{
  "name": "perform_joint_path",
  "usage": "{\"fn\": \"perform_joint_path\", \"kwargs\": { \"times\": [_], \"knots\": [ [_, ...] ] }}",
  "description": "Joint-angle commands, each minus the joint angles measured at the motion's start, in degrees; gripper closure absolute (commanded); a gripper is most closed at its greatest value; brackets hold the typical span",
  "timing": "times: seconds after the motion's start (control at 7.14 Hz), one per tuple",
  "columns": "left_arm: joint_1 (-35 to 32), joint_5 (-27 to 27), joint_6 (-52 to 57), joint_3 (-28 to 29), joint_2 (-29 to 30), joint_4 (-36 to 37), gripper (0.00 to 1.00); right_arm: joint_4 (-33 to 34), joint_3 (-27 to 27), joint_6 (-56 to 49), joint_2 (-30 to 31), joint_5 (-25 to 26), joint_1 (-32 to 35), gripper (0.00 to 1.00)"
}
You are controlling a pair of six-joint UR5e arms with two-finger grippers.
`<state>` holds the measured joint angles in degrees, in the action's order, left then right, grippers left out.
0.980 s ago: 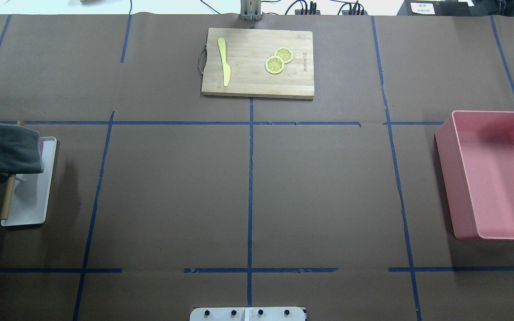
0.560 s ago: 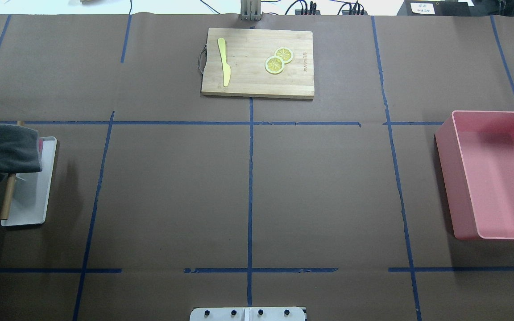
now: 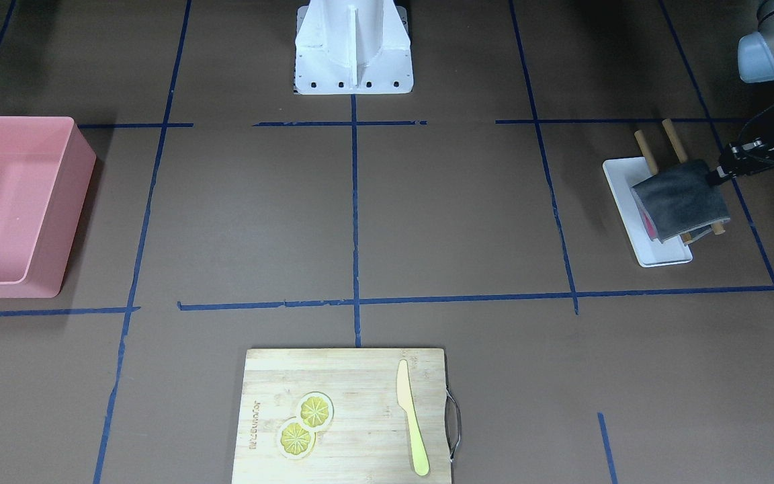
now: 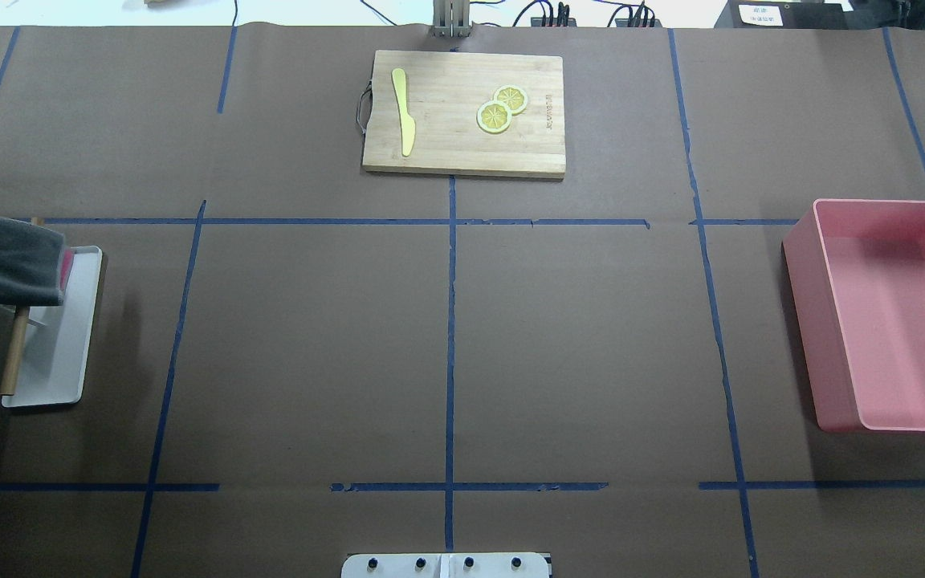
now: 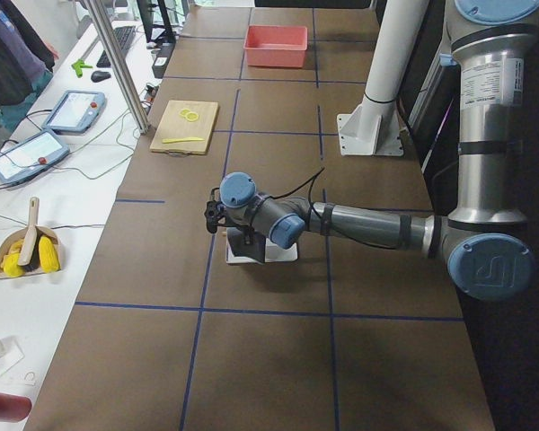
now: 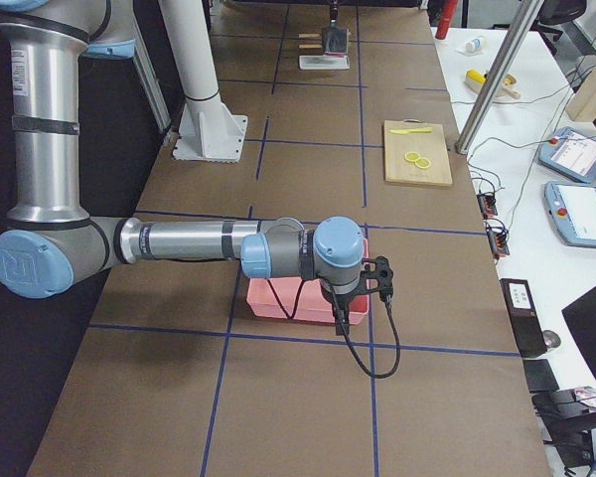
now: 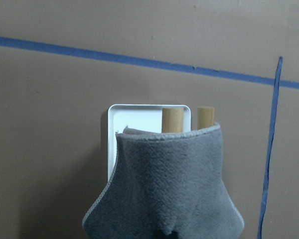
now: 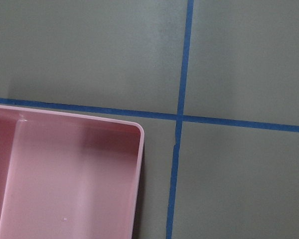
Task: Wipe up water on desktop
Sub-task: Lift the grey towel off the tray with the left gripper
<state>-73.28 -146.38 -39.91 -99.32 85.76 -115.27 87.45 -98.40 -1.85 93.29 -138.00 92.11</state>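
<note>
Now holding the cloth, wipe not yet begun

Your left gripper (image 3: 721,176) is clamping one edge of the cloth (image 3: 682,198). The cloth is hanging over the rack (image 3: 674,140) and tray (image 3: 659,252) at the left end of the desktop (image 4: 310,345), seemingly just clear of the rods. By my reading, you are sitting in the fetch step, with no wiping begun. No wet patch is showing on the desktop in any view. The next move is therefore asking you to find the water first, then carry the cloth inward and press it flat before sweeping. Your right gripper (image 6: 340,316) is hovering by the bin (image 4: 888,313); you cannot tell whether its fingers are apart or together.
</note>
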Motion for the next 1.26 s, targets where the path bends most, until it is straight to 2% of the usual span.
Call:
{"fn": "perform_joint_path", "kwargs": {
  "times": [0.0, 0.14, 0.28, 0.56, 0.7, 0.84, 1.12],
  "knots": [
    [-3.69, -3.54, 0.01, -0.6, 0.11, 0.31, 1.0, 0.09, -2.58, 0.17, -0.04, -0.25, 0.08, 0.0],
    [-4.41, -3.73, -0.17, -1.91, 0.37, 1.44, 1.0, -0.17, -2.24, 0.26, 0.31, -0.08, 0.0, 0.0],
    [-4.42, -3.74, -0.17, -5.76, 0.54, 7.2, 1.0, -0.18, -2.58, 0.26, 0.49, -0.25, 0.0, 0.0],
    [-5.03, -3.47, -0.25, -14.89, 4.74, 22.2, 1.0, -0.18, -2.33, 0.26, 0.49, -0.25, 0.0, 0.0],
    [-5.29, -3.21, -0.43, -17.98, 9.03, 30.2, 1.0, 0.0, -2.32, 0.35, 0.4, -0.6, 0.0, 0.0],
    [-5.12, -3.03, -2.87, -18.71, 15.86, 37.16, 1.0, 0.0, -2.41, 0.35, 0.31, -1.99, -0.09, 0.0],
    [-1.89, -3.03, -15.39, -18.36, 23.45, 38.55, 1.0, -0.18, -2.5, 0.09, 0.05, -3.94, -0.09, 0.01]
  ]
}}
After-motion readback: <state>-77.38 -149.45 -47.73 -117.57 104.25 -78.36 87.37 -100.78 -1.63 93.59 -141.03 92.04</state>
